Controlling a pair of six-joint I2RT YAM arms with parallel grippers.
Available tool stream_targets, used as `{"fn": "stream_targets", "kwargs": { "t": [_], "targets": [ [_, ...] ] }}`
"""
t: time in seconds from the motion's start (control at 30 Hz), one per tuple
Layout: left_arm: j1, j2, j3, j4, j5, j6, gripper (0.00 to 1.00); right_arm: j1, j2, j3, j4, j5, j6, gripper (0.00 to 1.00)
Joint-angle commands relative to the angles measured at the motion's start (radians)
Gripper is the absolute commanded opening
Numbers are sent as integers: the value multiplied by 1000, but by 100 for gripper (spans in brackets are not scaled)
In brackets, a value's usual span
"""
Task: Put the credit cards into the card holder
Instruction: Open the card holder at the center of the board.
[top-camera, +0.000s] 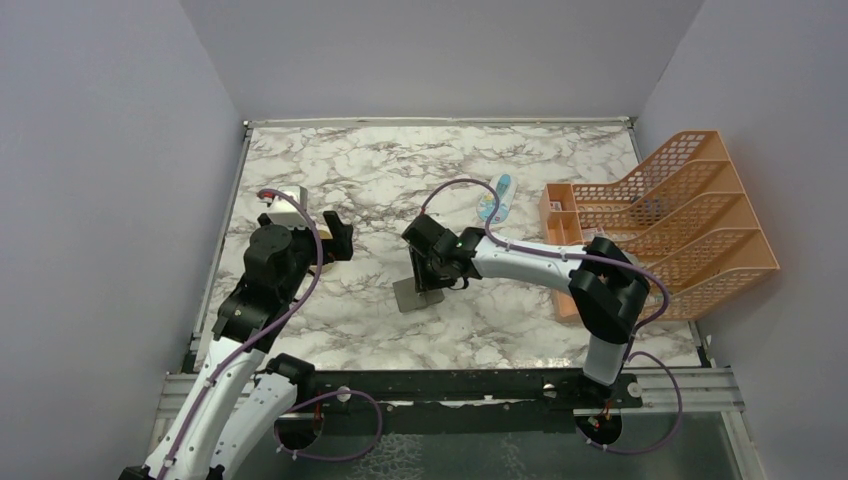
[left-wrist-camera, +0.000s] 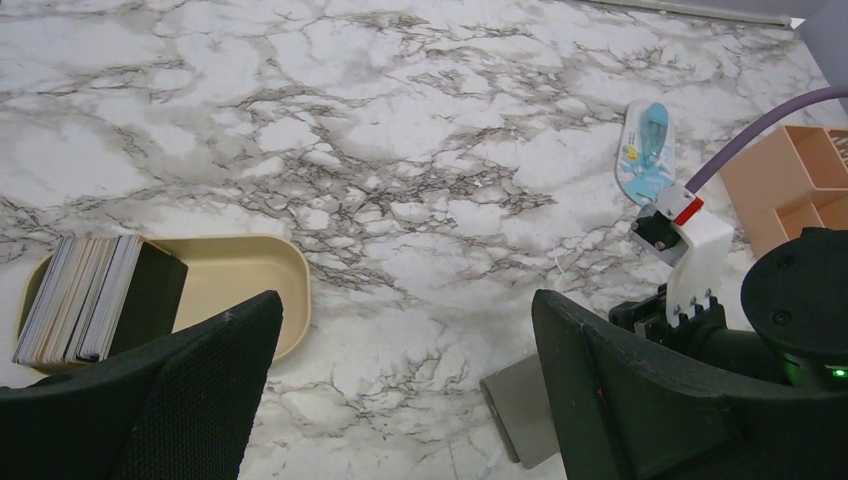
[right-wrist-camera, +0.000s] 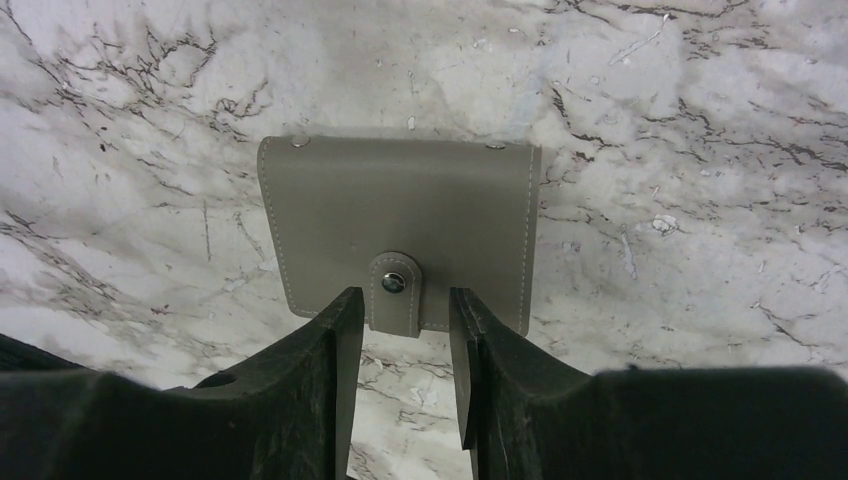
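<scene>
The grey card holder (right-wrist-camera: 400, 225) lies closed and flat on the marble, its tab clasp (right-wrist-camera: 396, 292) snapped shut. It also shows in the top view (top-camera: 416, 293) and in the left wrist view (left-wrist-camera: 522, 406). My right gripper (right-wrist-camera: 405, 320) is open, its fingertips on either side of the tab clasp, just above the holder's near edge. The credit cards (left-wrist-camera: 78, 296) stand as a stack in the tan oval tray (left-wrist-camera: 250, 270) at the left. My left gripper (left-wrist-camera: 400, 400) is open and empty, above the table beside the tray; it shows in the top view (top-camera: 335, 235).
A light blue-and-white packet (top-camera: 495, 198) lies behind the right arm. A large orange mesh file rack (top-camera: 680, 220) stands at the right edge. Grey walls enclose the table on the left, back and right.
</scene>
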Motion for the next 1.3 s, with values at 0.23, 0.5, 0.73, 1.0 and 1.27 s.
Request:
{"fn": "stream_targets", "kwargs": {
  "t": [0.23, 0.5, 0.73, 1.0, 1.27],
  "targets": [
    [12, -7, 0, 1, -34, 2, 99, 46, 66, 88, -68, 64, 72, 36],
    [14, -2, 0, 1, -28, 0, 99, 68, 103, 122, -111, 123, 65, 35],
    [16, -13, -2, 0, -28, 0, 99, 86, 125, 125, -125, 146, 63, 34],
    [18, -12, -5, 0, -28, -1, 99, 88, 129, 122, -123, 211, 3, 15],
    [20, 80, 16, -56, 14, -64, 94, 87, -8, 4, 59, 174, -161, 12]
  ]
}}
